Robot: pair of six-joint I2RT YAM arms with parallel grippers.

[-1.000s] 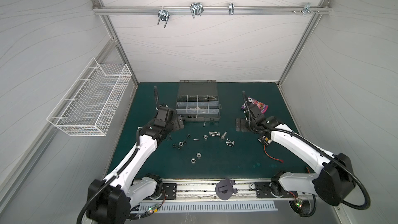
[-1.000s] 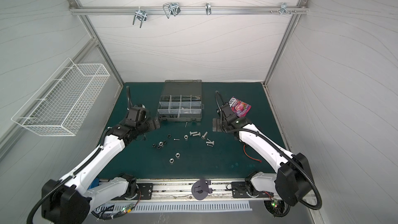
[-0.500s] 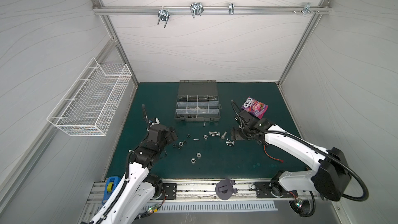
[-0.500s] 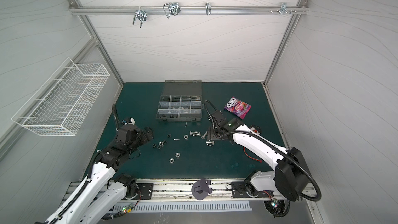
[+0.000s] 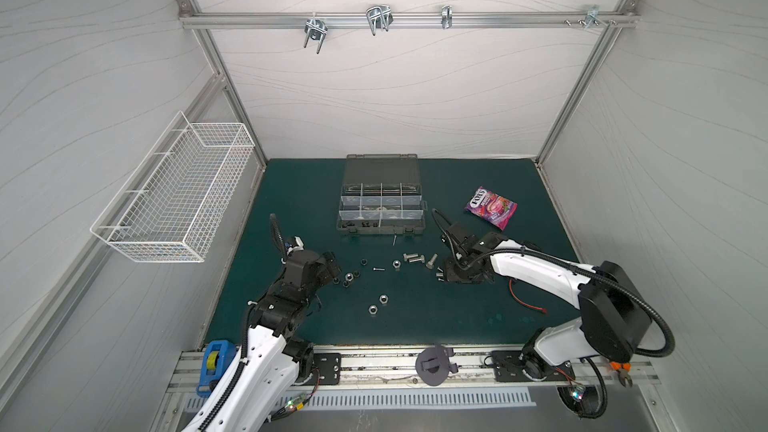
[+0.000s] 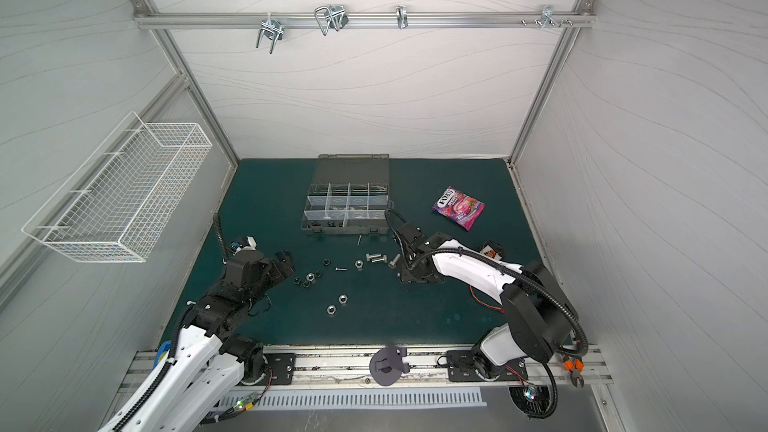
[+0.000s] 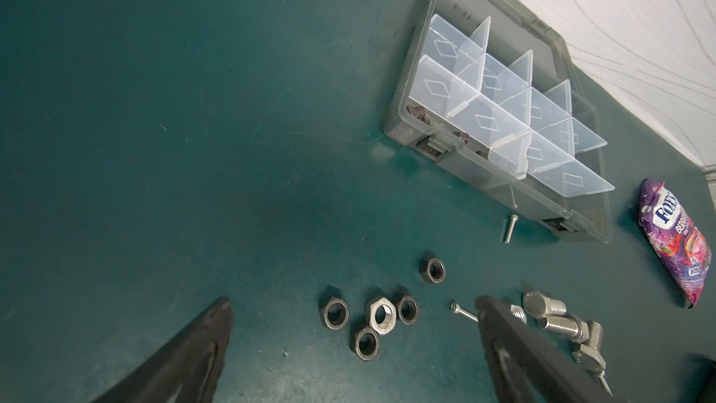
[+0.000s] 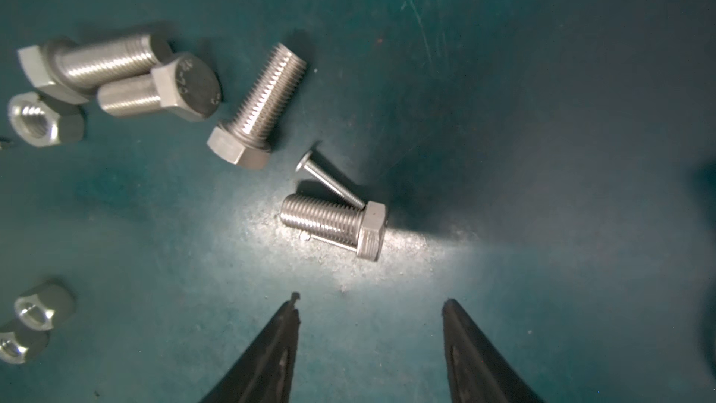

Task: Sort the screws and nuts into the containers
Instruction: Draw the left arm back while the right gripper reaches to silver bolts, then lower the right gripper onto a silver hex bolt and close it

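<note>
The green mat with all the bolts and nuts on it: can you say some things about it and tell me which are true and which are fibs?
The grey case has its lid open. True.
The right gripper is holding a bolt. False: its jaws stand apart and empty; the bolt lies on the mat just ahead of them.
The candy bag is inside the grey case. False: it lies on the mat, apart from the case.
A silver nut sits among dark nuts. True.
</note>
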